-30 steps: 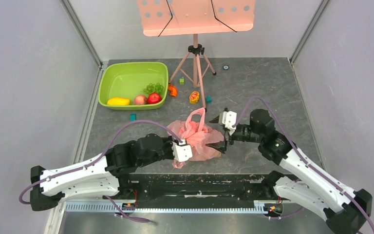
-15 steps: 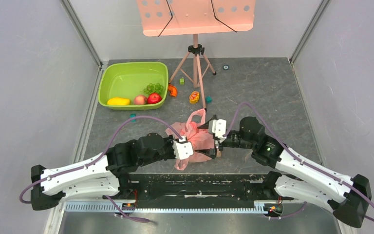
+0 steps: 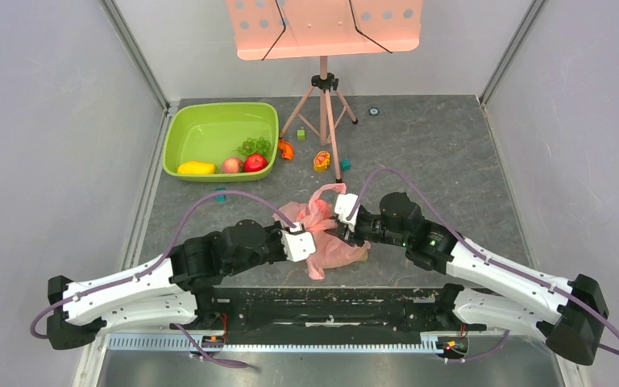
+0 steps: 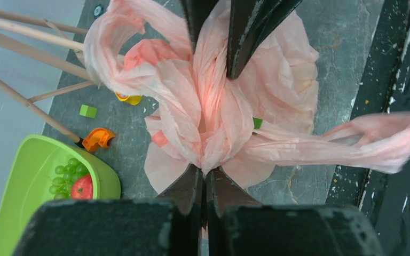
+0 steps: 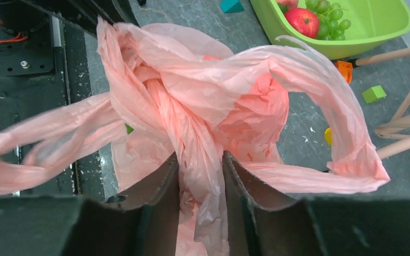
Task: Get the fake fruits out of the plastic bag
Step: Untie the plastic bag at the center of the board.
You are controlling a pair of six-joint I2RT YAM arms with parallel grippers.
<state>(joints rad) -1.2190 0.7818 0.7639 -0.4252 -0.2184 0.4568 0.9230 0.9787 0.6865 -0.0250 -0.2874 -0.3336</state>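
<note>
My left gripper [image 4: 205, 170] is clamped on the plastic bag [image 3: 342, 251], bunched at near centre, and my right gripper [image 5: 200, 157] pinches a twist of it from the right. Both hold gathered film, not the mouth, so pulling apart could tear it or cinch it shut; the only fake fruits [image 3: 255, 162] I see sit in the green basin [image 3: 209, 133], far left.

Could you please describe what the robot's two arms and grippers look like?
The left arm and right arm both have white lower shells and black joints further out. A purple cable loops along each. The left gripper and right gripper carry a white block behind two dark, wedge-shaped fingers.
</note>
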